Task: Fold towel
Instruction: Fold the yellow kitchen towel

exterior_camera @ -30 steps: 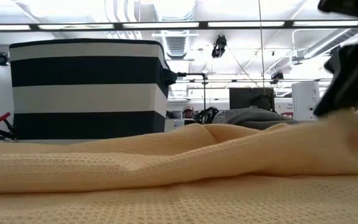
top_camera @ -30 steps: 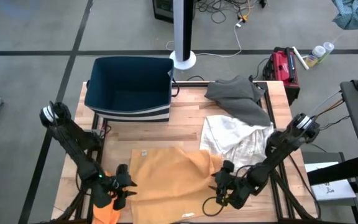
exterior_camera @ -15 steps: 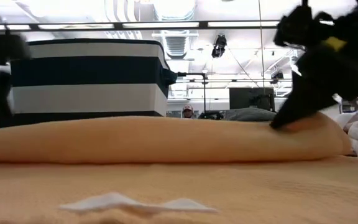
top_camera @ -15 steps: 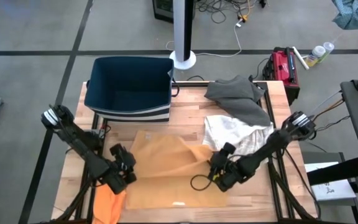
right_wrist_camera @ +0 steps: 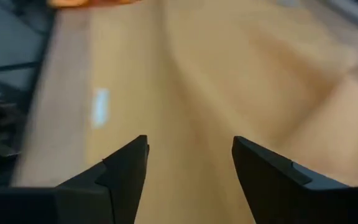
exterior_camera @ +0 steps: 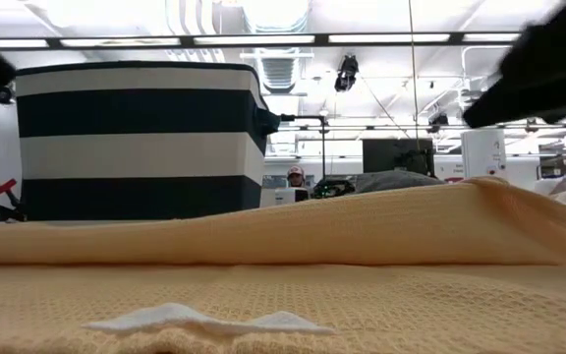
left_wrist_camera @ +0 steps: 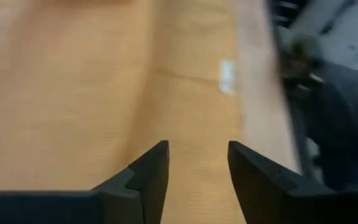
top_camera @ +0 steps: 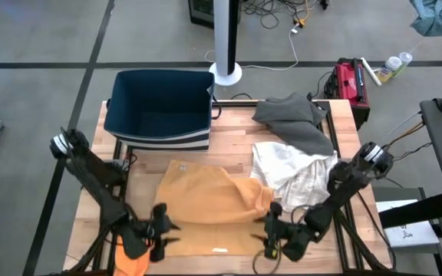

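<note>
We see the yellow towel (top_camera: 206,207) lying on the wooden worktop (top_camera: 229,123) between the left hand (top_camera: 162,232) and right hand (top_camera: 271,236). It looks folded over once, one corner still rumpled near the right hand, so smoothing and further folds remain. Both hands are open, holding nothing. A small white label (exterior_camera: 204,321) shows no readable writing.

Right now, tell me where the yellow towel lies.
In the high view the yellow towel lies at the table's near middle, in front of the striped bin, left of the white cloth, between the open left gripper and right gripper.
</note>
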Controlling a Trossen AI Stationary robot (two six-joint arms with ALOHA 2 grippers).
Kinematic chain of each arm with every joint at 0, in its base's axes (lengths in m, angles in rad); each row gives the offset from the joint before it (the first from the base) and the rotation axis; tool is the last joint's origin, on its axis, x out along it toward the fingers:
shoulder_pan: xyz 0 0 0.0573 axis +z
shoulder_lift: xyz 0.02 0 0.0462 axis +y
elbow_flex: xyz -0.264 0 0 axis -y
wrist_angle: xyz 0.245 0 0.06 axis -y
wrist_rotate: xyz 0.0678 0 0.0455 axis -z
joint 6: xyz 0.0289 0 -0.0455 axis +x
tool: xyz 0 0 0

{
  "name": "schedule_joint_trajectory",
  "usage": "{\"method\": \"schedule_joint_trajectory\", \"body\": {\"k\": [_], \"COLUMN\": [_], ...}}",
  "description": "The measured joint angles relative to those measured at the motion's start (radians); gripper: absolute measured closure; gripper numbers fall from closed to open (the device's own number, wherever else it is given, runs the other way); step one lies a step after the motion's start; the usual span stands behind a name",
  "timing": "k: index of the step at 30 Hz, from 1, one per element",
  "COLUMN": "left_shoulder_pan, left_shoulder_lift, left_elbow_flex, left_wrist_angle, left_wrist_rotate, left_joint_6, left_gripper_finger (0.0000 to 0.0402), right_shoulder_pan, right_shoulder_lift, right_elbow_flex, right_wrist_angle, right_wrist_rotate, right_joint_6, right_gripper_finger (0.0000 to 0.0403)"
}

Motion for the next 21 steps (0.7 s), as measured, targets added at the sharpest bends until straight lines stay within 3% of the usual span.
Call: {"method": "schedule_joint_trajectory", "body": {"k": [4,9,15,21], "left_shoulder_pan": [-0.004,0.022,0.012,0.002], "left_shoulder_lift": [0.155,0.298,0.332,0.275], "left_elbow_flex": [0.021,0.075,0.162,0.275], "left_wrist_angle": [0.023,0.037,-0.007,-0.308], "left_wrist_rotate": [0.063,0.182,0.309,0.337], "left_joint_6": [-0.038,-0.07,-0.067,-0.029], "left_gripper_finger": [0.0248,0.0248,0.0248,0.0249], "right_shoulder_pan": [0.025,0.025,0.033,0.045], "right_shoulder_lift": [0.107,0.237,0.264,0.231], "right_elbow_flex": [0.004,0.077,0.247,0.439], "right_wrist_angle": [0.087,0.051,-0.29,-0.606], "right_wrist_rotate": [-0.061,-0.132,-0.21,-0.234], "right_joint_6": [0.057,0.137,0.208,0.206], "right_gripper_finger": [0.0185,0.0186,0.0175,0.0174]}}
